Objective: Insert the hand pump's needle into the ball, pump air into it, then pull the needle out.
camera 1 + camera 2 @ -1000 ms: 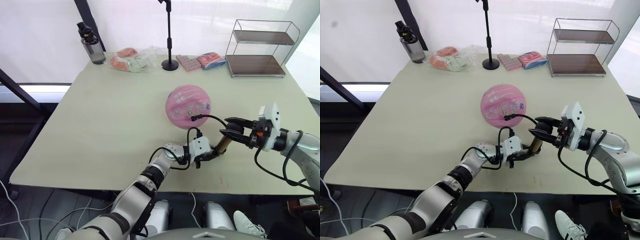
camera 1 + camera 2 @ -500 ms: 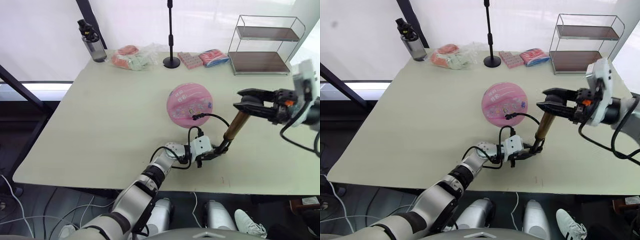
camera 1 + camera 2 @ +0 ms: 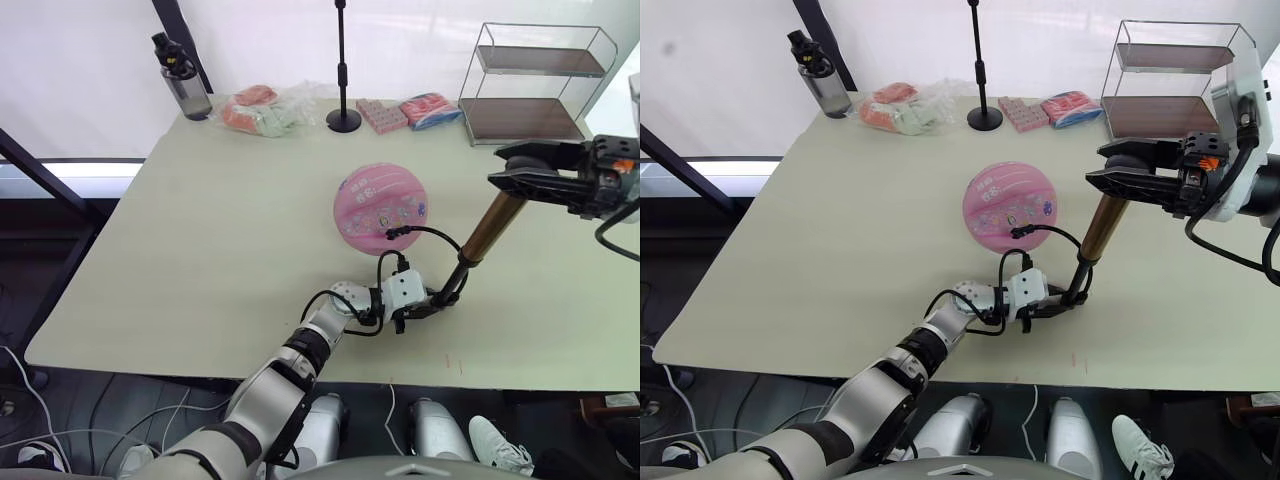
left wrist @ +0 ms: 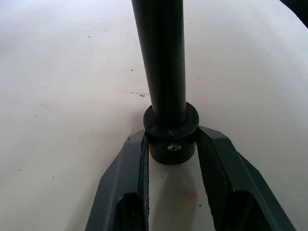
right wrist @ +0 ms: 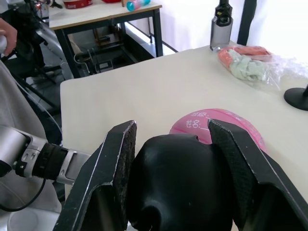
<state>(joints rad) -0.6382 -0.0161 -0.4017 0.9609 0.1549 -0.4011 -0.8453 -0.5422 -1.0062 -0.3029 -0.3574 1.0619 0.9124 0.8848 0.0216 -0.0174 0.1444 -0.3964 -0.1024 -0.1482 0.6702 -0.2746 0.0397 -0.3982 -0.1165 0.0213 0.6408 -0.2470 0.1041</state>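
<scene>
Right gripper (image 3: 1110, 176): clamped on the pump's black T-handle, now higher and further toward the table's (image 3: 200, 230) right edge than a second ago.
Left gripper (image 3: 428, 305): closed round the black bottom cap, pinning it near the front edge.
Hand pump (image 3: 487, 226): gold cylinder lifted off its black rod, an upstroke; air goes in on the push down.
Needle (image 3: 388, 236): seated in the ball's near side.
Ball (image 3: 380, 209): mid-table, unmoved; pumping under way, pull-out still ahead.

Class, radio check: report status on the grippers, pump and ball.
Left gripper clamps hand pump base. Right gripper grips its raised handle. Hose ends at ball. Nothing in the way.
</scene>
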